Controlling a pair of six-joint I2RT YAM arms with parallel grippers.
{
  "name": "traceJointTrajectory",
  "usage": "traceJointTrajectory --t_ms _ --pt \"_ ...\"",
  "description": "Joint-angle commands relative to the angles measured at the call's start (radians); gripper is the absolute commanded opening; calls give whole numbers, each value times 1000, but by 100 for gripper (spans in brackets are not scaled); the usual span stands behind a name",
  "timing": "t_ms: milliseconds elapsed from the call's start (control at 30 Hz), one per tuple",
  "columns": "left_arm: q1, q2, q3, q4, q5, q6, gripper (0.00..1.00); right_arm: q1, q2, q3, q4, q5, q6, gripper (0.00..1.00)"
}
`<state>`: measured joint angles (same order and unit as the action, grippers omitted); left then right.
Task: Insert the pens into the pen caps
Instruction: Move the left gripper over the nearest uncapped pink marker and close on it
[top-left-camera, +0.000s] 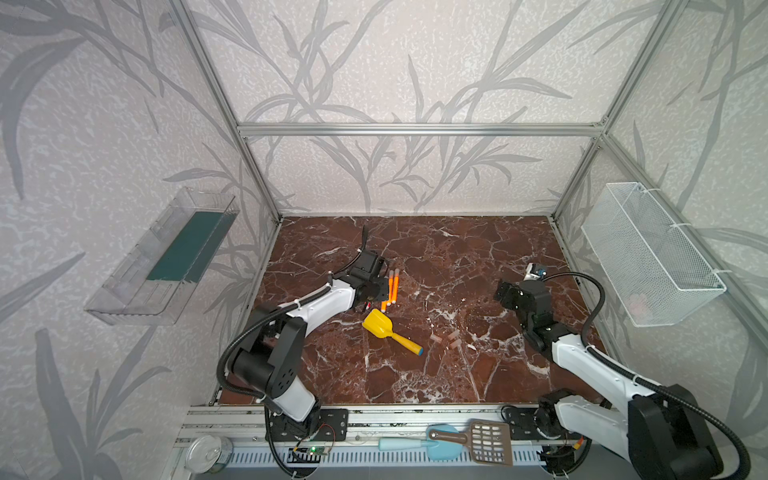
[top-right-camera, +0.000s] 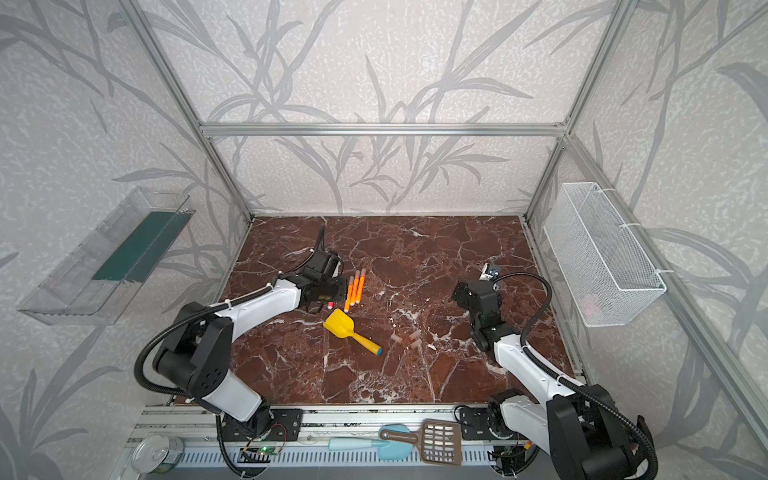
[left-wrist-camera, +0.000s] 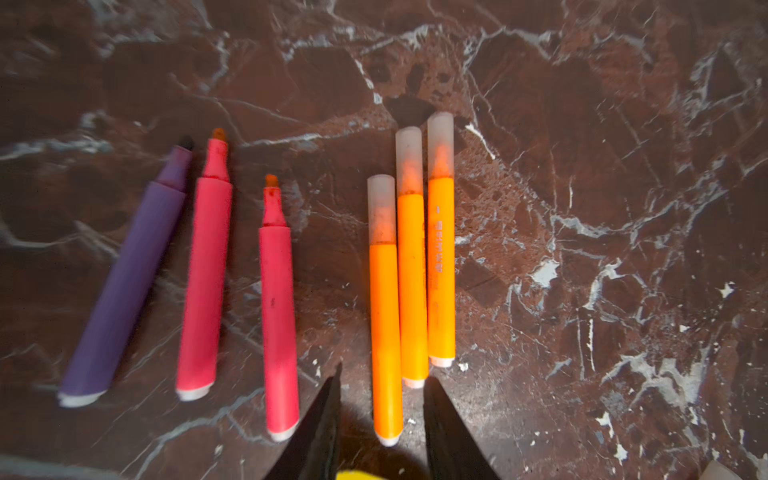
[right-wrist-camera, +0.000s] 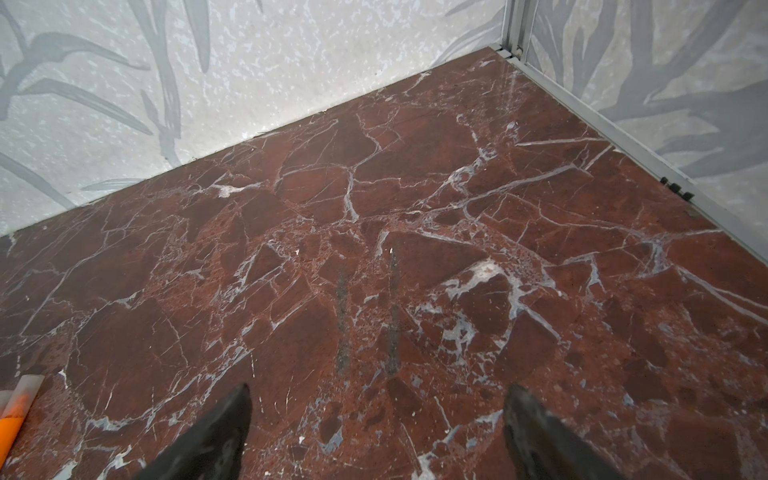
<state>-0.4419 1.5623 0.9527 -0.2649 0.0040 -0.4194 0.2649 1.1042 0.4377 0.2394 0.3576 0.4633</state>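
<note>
**1. Front rail, nearest.** A tin can (top-left-camera: 208, 453), a pale blue scoop (top-left-camera: 440, 446) and a brown slotted scoop (top-left-camera: 486, 446) appeared in both top views only.

**2. Table (top-left-camera: 457, 257), near middle.** A yellow shovel (top-left-camera: 376, 322) lay flat. To its right, apart from it, three loose pen caps (top-left-camera: 436, 340) were clustered together. They were translucent and faint against the marble.

**3. Left claw (left-wrist-camera: 384, 374).** The fingers stood apart, low over the table. They straddled the white butt end of the nearest orange pen with a gap on either side, gripping nothing.

**4. Orange pens (left-wrist-camera: 411, 270).** Three lay parallel and touching, each with a cloudy fitted cap (left-wrist-camera: 409, 158) over its tip. Printing ran along one barrel (left-wrist-camera: 438, 245) but was too blurred to read.

**5. Purple pen (left-wrist-camera: 124, 282) and two pinkish-red pens (left-wrist-camera: 205, 270).** All three were uncapped and lay flat a little apart from the orange set, tips pointing roughly the same way. The left wrist view showed them whole. In the top views the left arm covered them, apart from one red butt end (top-right-camera: 330, 305).

**6. Right claw (right-wrist-camera: 380, 392).** The fingers were spread wide above bare table, well apart from the loose pen caps. Its wrist view caught only two capped orange ends (right-wrist-camera: 16, 399) at the frame's edge.

**7. Walls, farthest.** A clear tray (top-left-camera: 166, 257) hung on the left wall and a white mesh basket (top-left-camera: 652, 253) on the right.
</note>
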Motion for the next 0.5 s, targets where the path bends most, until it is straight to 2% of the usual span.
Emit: traceJointTrajectory --t_ms 0,133,467 --pt "6 -76 -59 74 -113 -9 35 -4 -17 -14 24 4 -1 93" --pt "15 -91 -85 60 -211 -45 36 -4 -19 -11 19 3 -2 93" --pt "52 21 -16 -15 -138 -85 35 -5 -18 -11 20 3 -3 93"
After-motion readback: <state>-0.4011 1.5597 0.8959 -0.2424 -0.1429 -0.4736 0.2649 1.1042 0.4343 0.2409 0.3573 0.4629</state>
